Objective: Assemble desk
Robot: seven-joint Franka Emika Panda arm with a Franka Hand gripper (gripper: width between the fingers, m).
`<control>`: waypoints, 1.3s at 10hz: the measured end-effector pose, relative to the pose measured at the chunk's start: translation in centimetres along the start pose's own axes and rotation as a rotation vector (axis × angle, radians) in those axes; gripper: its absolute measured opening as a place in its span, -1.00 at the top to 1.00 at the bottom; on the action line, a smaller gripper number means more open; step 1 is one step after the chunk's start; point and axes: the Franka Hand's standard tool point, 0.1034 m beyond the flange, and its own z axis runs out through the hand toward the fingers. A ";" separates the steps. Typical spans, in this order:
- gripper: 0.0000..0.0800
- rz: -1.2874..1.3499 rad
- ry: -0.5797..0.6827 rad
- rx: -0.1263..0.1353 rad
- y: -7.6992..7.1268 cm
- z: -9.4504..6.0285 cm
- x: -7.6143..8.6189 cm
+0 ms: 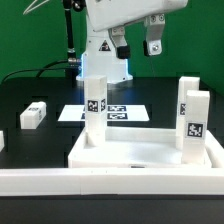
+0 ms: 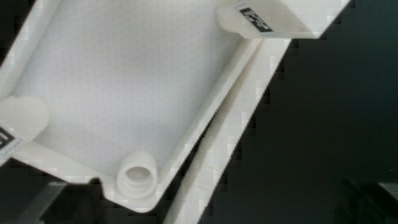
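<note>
The desk panel (image 1: 150, 153) lies flat, sockets up, near the front of the table. Three white tagged legs stand upright in its corners, one at the exterior view's left (image 1: 94, 108) and two at its right (image 1: 192, 118). A loose leg (image 1: 33, 115) lies on the black table at the left, and another shows partly at the left edge (image 1: 2, 143). My gripper (image 1: 137, 47) hangs high above the panel's back edge, open and empty. The wrist view looks down on the panel (image 2: 125, 90), an empty corner socket (image 2: 139, 176) and the tops of two legs (image 2: 285, 15) (image 2: 15, 125). My fingertips show there at the bottom corners.
The white border rail (image 1: 100, 183) runs along the front and turns up the exterior view's right side (image 1: 215, 150); the panel rests against it, as the wrist view shows (image 2: 228, 130). The marker board (image 1: 115, 113) lies behind the panel. The arm's base (image 1: 103, 55) stands at the back.
</note>
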 end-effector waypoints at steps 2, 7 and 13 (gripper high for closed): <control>-0.62 -0.252 0.001 0.000 2.9 -0.9 2.3; -0.62 -0.720 -0.023 -0.049 14.4 -0.5 9.5; -0.62 -0.755 -0.213 -0.121 16.5 2.1 8.1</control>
